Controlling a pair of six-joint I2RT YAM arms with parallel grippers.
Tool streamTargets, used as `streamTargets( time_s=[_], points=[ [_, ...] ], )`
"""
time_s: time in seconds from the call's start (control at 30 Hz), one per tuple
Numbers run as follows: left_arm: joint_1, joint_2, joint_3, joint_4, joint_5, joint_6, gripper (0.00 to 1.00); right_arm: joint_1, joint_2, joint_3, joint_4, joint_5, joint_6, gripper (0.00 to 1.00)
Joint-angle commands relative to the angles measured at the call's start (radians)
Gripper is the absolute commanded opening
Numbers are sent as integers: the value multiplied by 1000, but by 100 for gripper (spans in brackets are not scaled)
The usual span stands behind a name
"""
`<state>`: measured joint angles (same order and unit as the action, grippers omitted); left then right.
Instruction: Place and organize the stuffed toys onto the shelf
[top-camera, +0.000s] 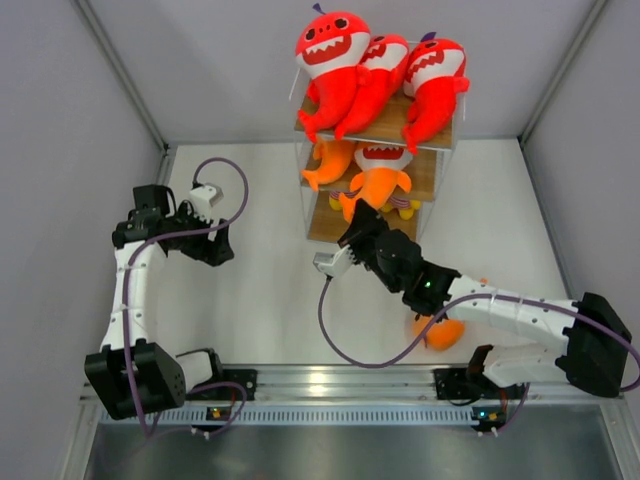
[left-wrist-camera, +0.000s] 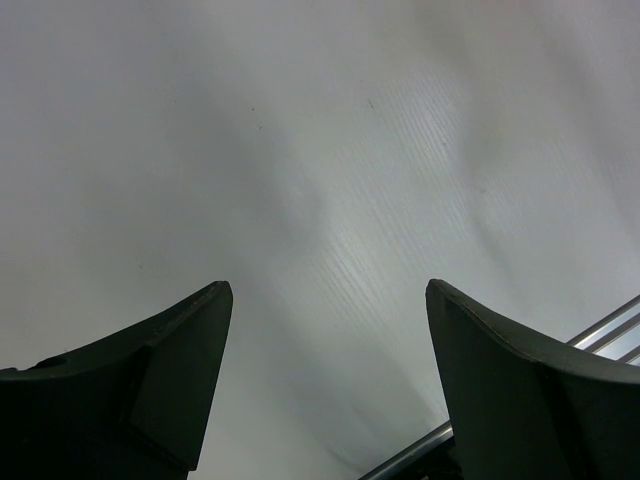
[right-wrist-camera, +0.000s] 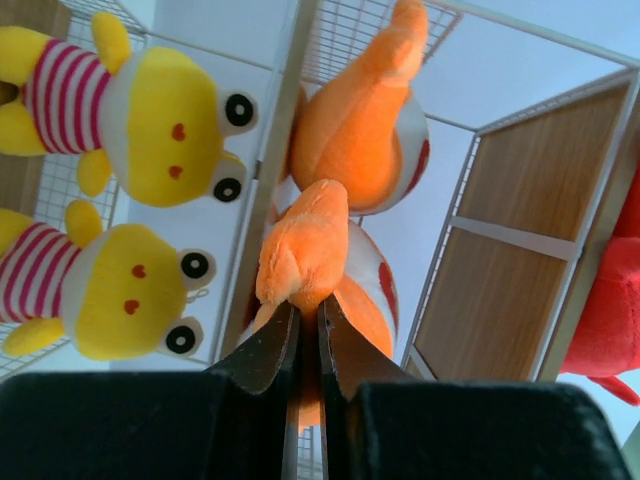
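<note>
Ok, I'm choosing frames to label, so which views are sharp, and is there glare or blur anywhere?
Top external: even light, sharp, slight glare on the metal rail. Left wrist: soft bright patch on the pale surface, left gripper dark and featureless. Right wrist: orange fish plush crisp, the right gripper sharp at its tips, blurred black nearer the lens.

Red sharks (top-camera: 335, 45) atop shelf (top-camera: 428, 176), orange fish (top-camera: 378, 186) below.

I see red sharks (top-camera: 333, 50) with white mouths, orange fish (right-wrist-camera: 305, 250), yellow toys (right-wrist-camera: 165, 120) striped pink-white, light wood shelf (right-wrist-camera: 500, 300), white wire.
</note>
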<state>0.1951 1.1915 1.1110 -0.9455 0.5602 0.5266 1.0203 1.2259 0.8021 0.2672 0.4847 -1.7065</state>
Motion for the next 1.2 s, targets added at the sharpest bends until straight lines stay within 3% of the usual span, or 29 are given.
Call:
streamTargets(
  time_s=[0.0, 0.4, 1.17],
  points=[
    [-5, 8, 44, 19, 15, 13, 84, -41, -43, 95, -40, -47, -15, 0],
    [-5, 14, 50, 19, 9, 21, 84, -149, 0, 204, -177, -228, -87, 0],
    [-5, 11, 59, 19, 3, 19, 84, -210, 103, 272, -172, -339, -216, 0]
  ],
)
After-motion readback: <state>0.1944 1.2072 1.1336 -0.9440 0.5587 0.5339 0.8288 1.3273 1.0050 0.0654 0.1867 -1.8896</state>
